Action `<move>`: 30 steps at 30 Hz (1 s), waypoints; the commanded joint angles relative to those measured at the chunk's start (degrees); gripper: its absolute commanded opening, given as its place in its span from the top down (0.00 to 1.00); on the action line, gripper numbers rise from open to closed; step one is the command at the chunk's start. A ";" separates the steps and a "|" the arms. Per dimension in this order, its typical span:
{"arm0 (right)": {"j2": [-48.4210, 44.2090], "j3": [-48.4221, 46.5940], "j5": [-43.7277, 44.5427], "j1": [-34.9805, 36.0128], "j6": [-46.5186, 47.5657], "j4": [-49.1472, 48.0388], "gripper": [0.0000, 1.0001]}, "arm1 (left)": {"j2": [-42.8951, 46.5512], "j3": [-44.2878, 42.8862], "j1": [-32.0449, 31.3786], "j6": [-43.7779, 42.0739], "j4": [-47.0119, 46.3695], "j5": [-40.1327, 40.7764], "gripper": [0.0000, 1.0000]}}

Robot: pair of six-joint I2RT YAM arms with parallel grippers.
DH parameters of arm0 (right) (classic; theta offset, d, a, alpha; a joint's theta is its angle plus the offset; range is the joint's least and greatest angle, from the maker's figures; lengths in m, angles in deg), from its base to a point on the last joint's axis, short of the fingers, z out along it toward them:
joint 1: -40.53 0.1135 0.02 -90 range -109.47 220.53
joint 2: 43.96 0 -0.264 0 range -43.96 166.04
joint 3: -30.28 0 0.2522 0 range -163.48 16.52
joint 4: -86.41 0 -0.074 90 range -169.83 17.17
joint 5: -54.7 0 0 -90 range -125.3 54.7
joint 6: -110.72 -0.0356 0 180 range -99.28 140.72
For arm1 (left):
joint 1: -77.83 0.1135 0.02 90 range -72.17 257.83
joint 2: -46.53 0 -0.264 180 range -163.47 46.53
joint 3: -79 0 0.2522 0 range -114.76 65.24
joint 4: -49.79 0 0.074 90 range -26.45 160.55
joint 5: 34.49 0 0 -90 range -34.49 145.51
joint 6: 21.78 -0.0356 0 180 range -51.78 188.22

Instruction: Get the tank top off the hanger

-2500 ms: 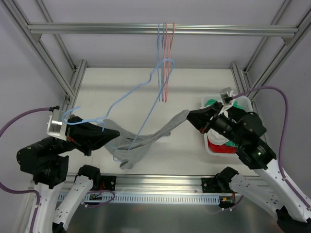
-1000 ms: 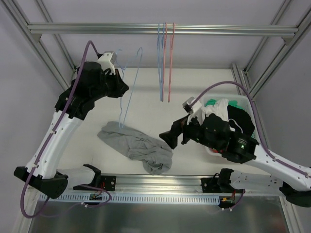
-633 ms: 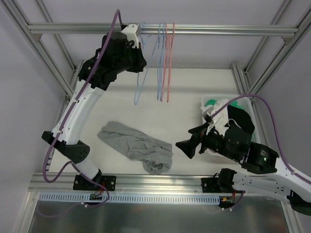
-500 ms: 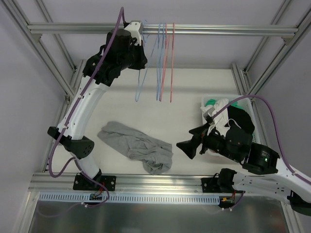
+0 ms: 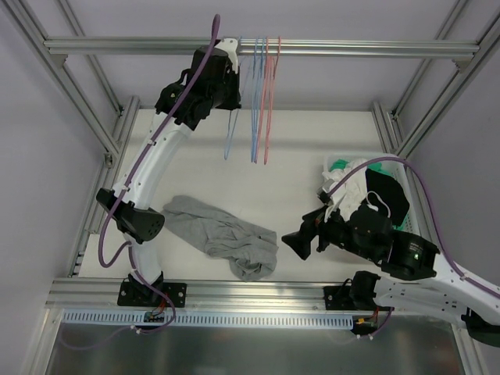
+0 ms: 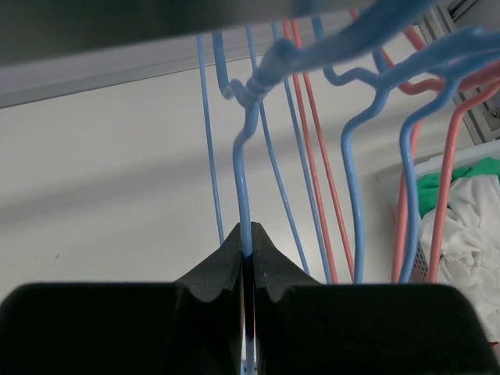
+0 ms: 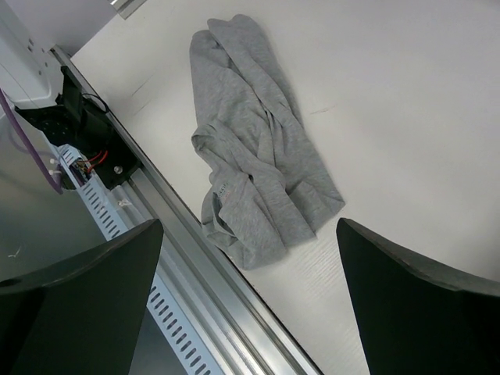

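The grey tank top (image 5: 223, 234) lies crumpled on the white table, off the hanger; the right wrist view shows the tank top (image 7: 258, 172) beside the front rail. A light blue wire hanger (image 5: 231, 129) hangs bare at the overhead bar. My left gripper (image 5: 226, 78) is at that bar. In the left wrist view the left gripper (image 6: 247, 234) is shut on the hanger's (image 6: 245, 187) wire, just below its twisted neck. My right gripper (image 5: 299, 242) hovers open right of the tank top, with nothing between its fingers (image 7: 86, 289).
The overhead bar (image 5: 351, 48) also carries other blue (image 5: 255, 101) and red (image 5: 269, 101) hangers close to the held one. A white basket (image 5: 394, 168) of clothes stands at the right. Aluminium frame posts border the table.
My left arm has carried the bare hanger rightward to the bar, next to the other hangers. The right arm drew back a little. The tank top has come down onto the table.
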 commanded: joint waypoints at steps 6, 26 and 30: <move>4.91 4.75 0.28 0.06 2.93 -4.86 0.01 | 8.07 5.06 0.17 0.74 0.15 4.05 0.71; 55.95 -2.18 -12.81 1.63 4.52 -18.58 0.01 | 58.68 49.16 0.08 6.18 0.23 21.01 0.01; 60.71 -5.87 -12.81 2.25 4.51 -19.98 0.28 | 66.77 58.13 0.17 4.96 0.23 20.57 0.01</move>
